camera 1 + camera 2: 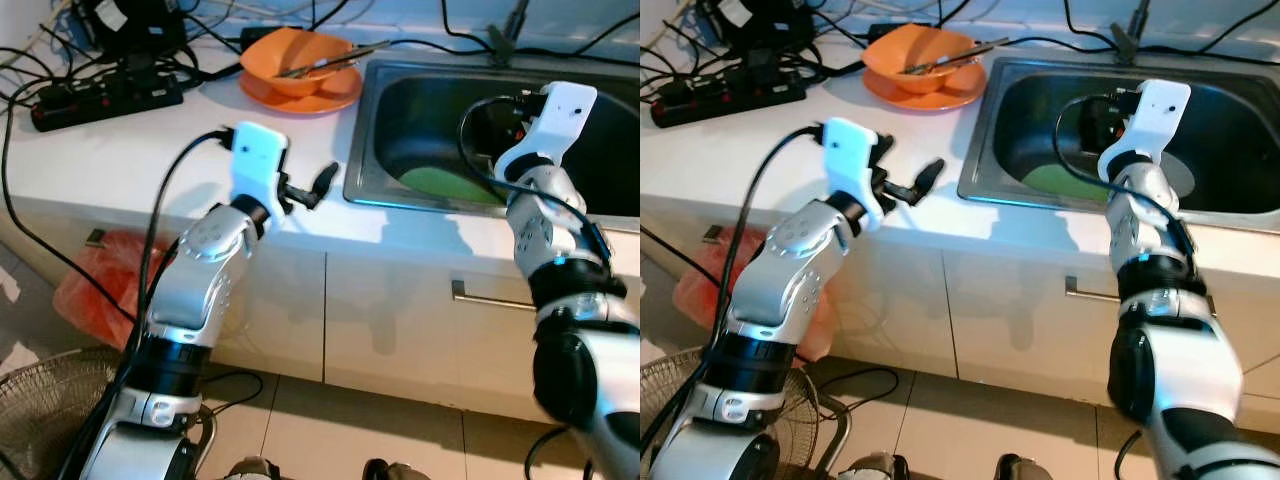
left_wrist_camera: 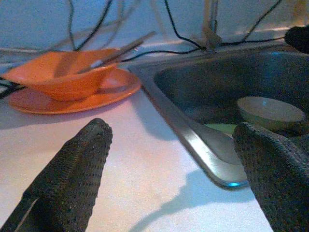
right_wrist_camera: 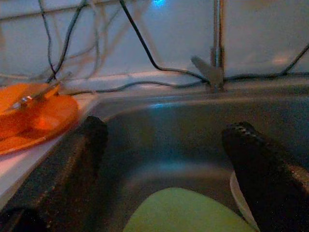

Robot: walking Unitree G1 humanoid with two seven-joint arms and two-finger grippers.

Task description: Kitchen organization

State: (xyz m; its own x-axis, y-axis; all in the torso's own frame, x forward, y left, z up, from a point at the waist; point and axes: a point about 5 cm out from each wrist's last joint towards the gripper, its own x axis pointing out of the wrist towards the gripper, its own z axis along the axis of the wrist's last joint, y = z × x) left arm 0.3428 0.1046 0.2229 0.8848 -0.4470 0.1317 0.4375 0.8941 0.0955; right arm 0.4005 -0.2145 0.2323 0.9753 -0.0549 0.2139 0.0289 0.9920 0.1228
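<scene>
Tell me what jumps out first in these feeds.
The bright orange bowl holding utensils, stacked on an orange plate, sits on the white counter left of the steel sink. In the sink lie a lime-green plate and a pale bowl, the right gripper open above them.
</scene>
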